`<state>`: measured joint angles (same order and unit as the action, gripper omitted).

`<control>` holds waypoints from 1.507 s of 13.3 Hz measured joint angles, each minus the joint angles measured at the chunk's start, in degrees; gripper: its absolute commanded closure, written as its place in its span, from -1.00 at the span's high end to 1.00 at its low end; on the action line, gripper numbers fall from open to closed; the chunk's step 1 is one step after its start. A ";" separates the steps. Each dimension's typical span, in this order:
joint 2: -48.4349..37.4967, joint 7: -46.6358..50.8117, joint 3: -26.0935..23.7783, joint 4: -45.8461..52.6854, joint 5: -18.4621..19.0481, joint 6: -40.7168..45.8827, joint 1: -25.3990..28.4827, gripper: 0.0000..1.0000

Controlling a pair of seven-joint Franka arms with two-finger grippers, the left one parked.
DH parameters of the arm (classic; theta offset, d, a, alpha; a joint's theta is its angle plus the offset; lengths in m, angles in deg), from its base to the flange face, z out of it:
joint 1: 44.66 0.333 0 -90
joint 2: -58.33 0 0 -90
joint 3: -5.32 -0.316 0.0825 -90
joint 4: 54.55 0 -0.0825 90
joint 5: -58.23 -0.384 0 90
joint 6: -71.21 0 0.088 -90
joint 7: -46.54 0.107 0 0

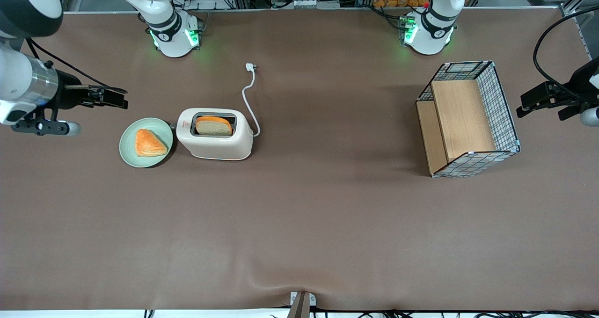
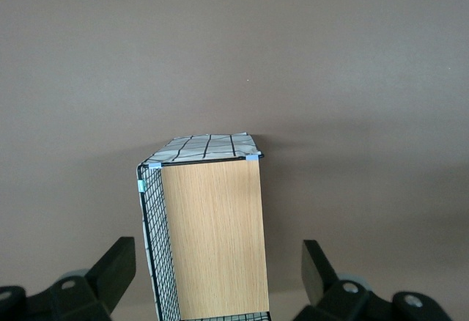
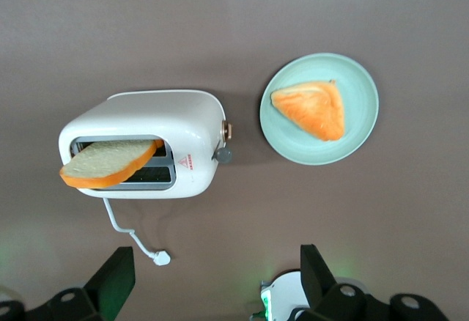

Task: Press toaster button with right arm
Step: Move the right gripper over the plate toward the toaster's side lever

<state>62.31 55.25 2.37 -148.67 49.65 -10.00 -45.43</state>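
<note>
The cream-white toaster (image 1: 215,133) stands on the brown table with a slice of bread (image 1: 214,126) in its top slot. Its small grey button (image 1: 174,126) sticks out of the narrow end that faces the green plate (image 1: 128,145). The right wrist view shows the toaster (image 3: 146,127), the button (image 3: 223,155) and the bread (image 3: 110,163) from above. My right arm's gripper (image 1: 122,98) hangs above the table, past the plate toward the working arm's end, well apart from the toaster. In the wrist view the gripper (image 3: 216,270) is open and empty.
The green plate (image 3: 359,127) holds an orange pastry (image 1: 149,143) and lies right beside the button end. The white cord (image 1: 250,98) runs from the toaster to a loose plug (image 1: 251,66). A wire-and-wood basket (image 1: 503,105) lies toward the parked arm's end, also in the left wrist view (image 2: 209,226).
</note>
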 measured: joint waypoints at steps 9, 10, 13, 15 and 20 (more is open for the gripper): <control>-1.61 -5.74 0.57 -12.50 -9.09 0.30 -7.39 0.16; -1.65 -7.55 0.61 -14.36 -10.51 0.33 -8.67 -0.24; -1.63 -10.73 0.71 -18.65 -14.14 0.30 -10.36 -0.90; -1.30 -11.33 0.58 -19.75 -14.88 0.11 -10.35 -0.93; 2.72 -11.96 0.19 -21.14 -15.05 -3.80 -10.07 -0.93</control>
<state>65.03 43.29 2.56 -169.81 34.59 -13.80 -55.50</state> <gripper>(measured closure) 0.965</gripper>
